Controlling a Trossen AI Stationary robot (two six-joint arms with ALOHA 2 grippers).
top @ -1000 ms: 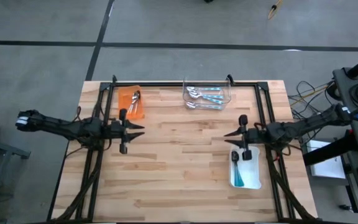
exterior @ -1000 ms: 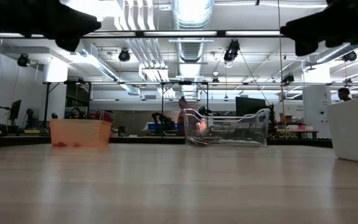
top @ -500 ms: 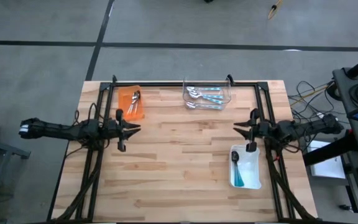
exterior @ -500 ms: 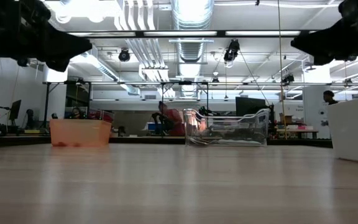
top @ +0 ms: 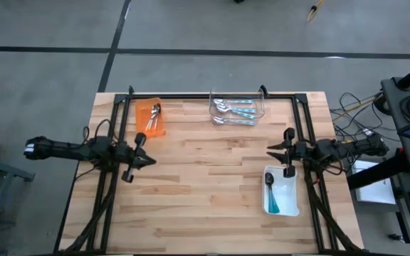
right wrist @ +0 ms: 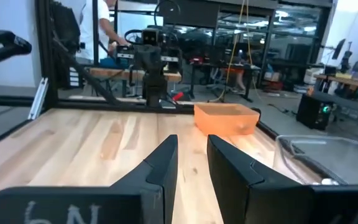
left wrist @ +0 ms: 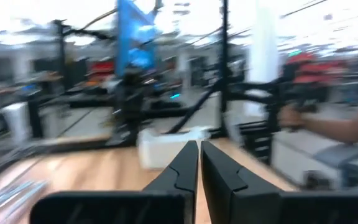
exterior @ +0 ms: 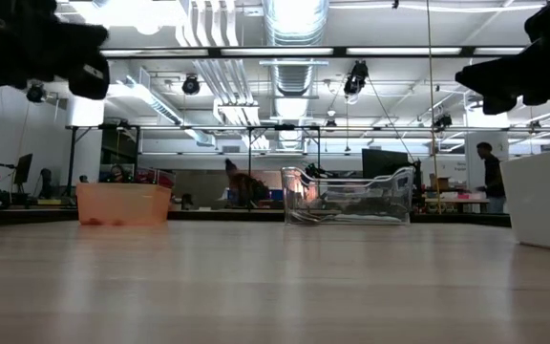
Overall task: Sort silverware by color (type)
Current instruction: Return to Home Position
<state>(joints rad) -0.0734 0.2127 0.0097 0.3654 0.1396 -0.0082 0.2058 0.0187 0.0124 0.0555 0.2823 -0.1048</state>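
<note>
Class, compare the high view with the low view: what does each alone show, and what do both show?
Only the high view: the blue spoon lying in the white tray, and the left pincer and right pincer whole. Only the low view: a person standing in the room behind. Both: the white tray, the orange tray and the clear tray.

left arm pulled back toward its edge of the counter (top: pixel 205 185), so the left tool (top: pixel 146 159) sits further out and a bit lower down. right tool (top: pixel 272 151) backed off toward its own side too. out back, a person (exterior: pixel 232 182) wandered left.
</note>
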